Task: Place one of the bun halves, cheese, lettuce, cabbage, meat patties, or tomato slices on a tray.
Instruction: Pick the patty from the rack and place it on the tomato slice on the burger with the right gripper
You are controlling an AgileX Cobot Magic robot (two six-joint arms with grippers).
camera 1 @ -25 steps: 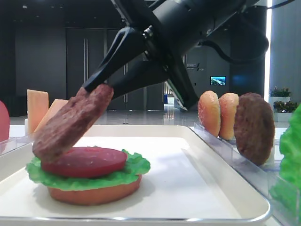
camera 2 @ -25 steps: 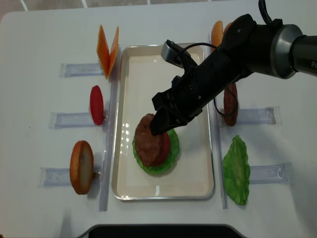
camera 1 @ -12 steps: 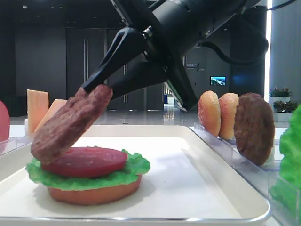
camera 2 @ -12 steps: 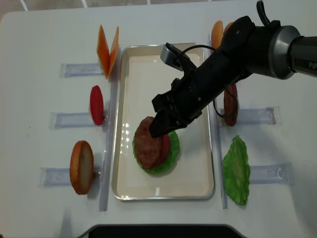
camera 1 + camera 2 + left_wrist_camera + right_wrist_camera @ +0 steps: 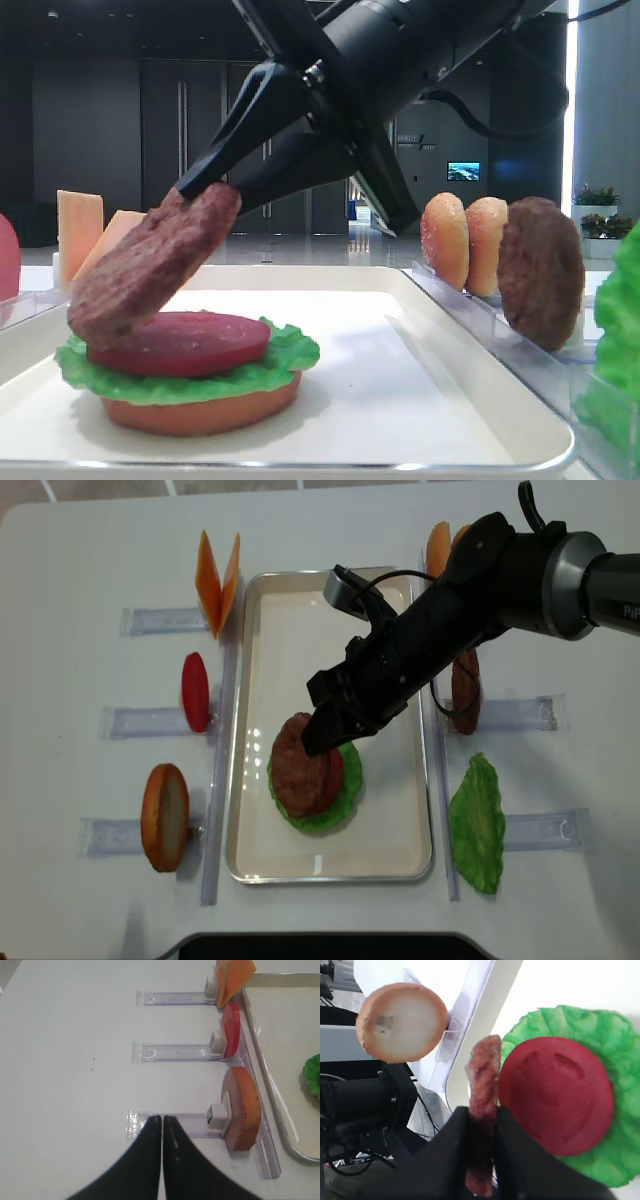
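Over the white tray [image 5: 385, 855], the right claw [image 5: 318, 738] pinches a meat patty [image 5: 298, 765] by its upper edge, the disc tilted with its lower edge touching the tomato slice [image 5: 180, 342] on the lettuce [image 5: 285, 358] and bun base [image 5: 200, 412]. Only the low side view shows this tilt and contact; from overhead the patty merely covers most of the stack. The right wrist view shows the patty edge-on between the black fingers [image 5: 515, 1160]. The left claw [image 5: 162, 1122], seen only in its own wrist view, is pressed together and holds nothing, above the bench [image 5: 65, 1075] beside a racked bun half [image 5: 242, 1107] near the tray's left rim.
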